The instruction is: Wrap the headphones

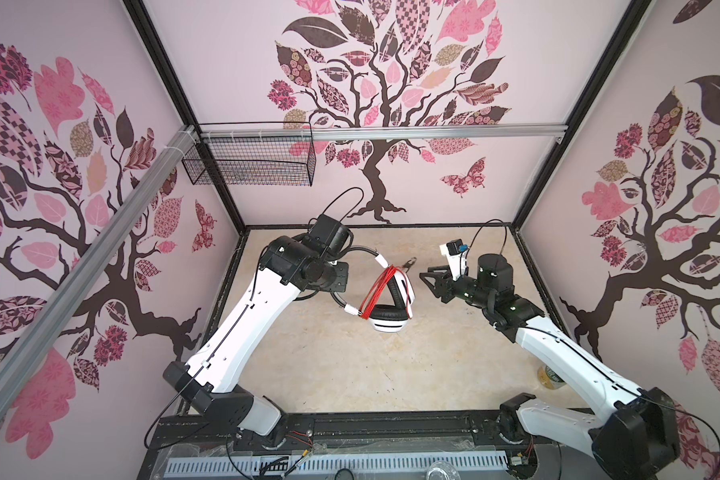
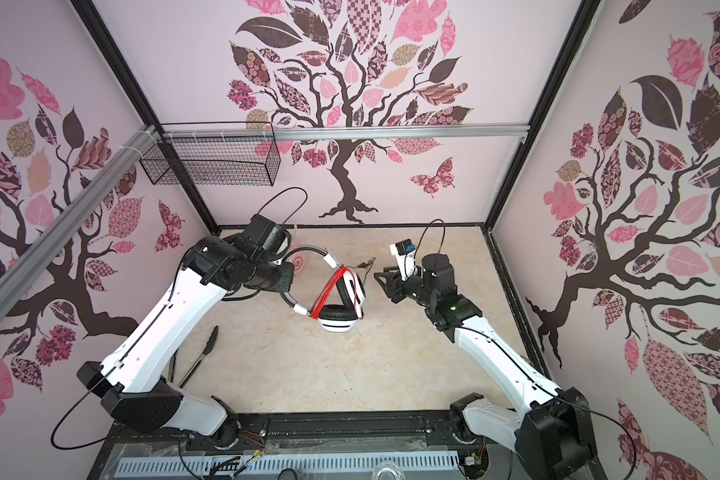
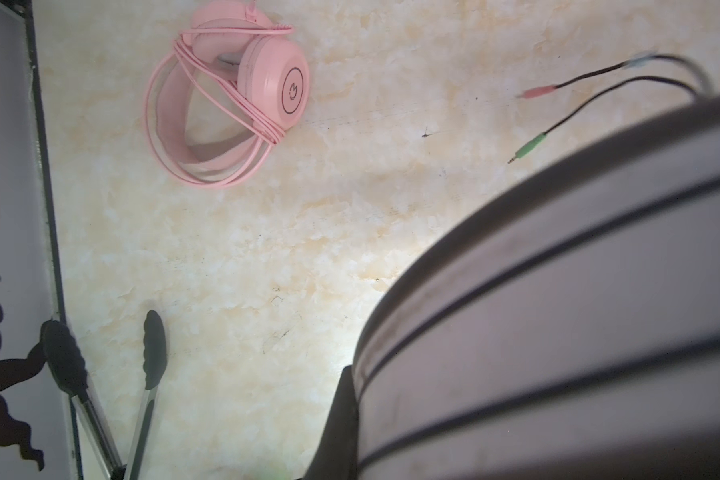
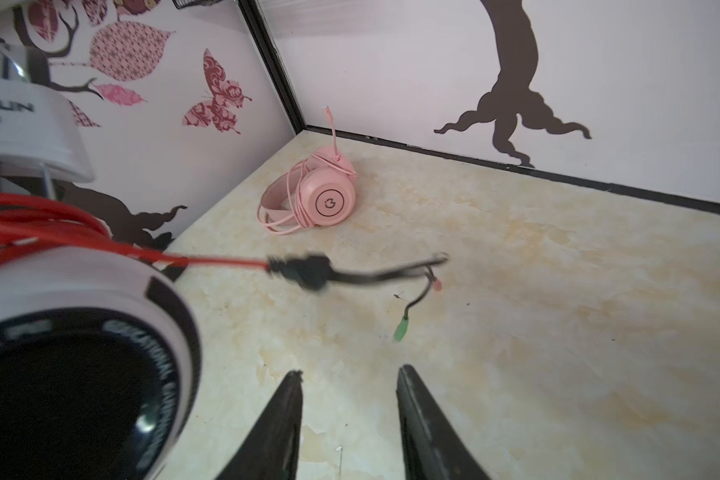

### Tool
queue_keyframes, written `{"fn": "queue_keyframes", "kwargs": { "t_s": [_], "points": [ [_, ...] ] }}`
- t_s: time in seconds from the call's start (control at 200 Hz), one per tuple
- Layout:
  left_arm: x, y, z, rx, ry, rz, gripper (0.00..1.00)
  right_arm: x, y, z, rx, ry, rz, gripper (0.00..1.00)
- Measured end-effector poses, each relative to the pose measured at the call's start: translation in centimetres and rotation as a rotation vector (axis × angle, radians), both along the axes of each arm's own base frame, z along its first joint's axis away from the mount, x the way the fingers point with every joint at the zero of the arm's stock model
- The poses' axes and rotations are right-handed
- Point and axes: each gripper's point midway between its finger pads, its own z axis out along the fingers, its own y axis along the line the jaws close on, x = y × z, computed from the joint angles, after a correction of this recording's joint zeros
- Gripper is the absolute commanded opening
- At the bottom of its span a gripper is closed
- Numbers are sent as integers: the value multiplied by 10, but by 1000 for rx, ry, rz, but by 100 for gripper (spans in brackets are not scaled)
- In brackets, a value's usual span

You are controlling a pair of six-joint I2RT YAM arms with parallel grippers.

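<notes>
My left gripper [image 1: 338, 286] clamped on white headset [image 1: 391, 322] headband, mid-frame in both top views. Right gripper [image 4: 350, 374] spread, empty. Red cable [image 1: 377, 291] coiled across cups, plug tail [image 4: 399, 332] dangling free. I judge the risk: untucked tail drags coils loose. Pink headset [image 4: 312, 199] upper-centre, wrapped.

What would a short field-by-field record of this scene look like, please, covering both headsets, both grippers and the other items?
white headset: held above the table, red cable wound around it, plug end dangling free
pink headset: lying near the back left corner, pink cable wrapped round it
left gripper: shut on the white headset's band
right gripper: open, empty, beside the white headset
tongs: lying by the left arm
</notes>
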Motion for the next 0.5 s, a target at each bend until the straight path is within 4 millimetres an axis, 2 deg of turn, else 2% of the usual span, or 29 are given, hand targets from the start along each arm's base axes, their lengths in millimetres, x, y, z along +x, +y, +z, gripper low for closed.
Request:
{"fn": "queue_keyframes", "kwargs": {
  "t_s": [0.2,0.31,0.395,0.5],
  "points": [
    [5,-7,37,-89,-59,29,0,-20,13,-23,82,79,100,45],
    [7,-10,47,-119,-64,42,0,-30,19,-29,116,99,156,56],
    [7,-13,49,-137,-56,48,0,-39,24,-29,163,85,211,70],
    [3,-14,48,-150,-38,46,0,-51,27,-36,205,63,261,76]
  ]
}}
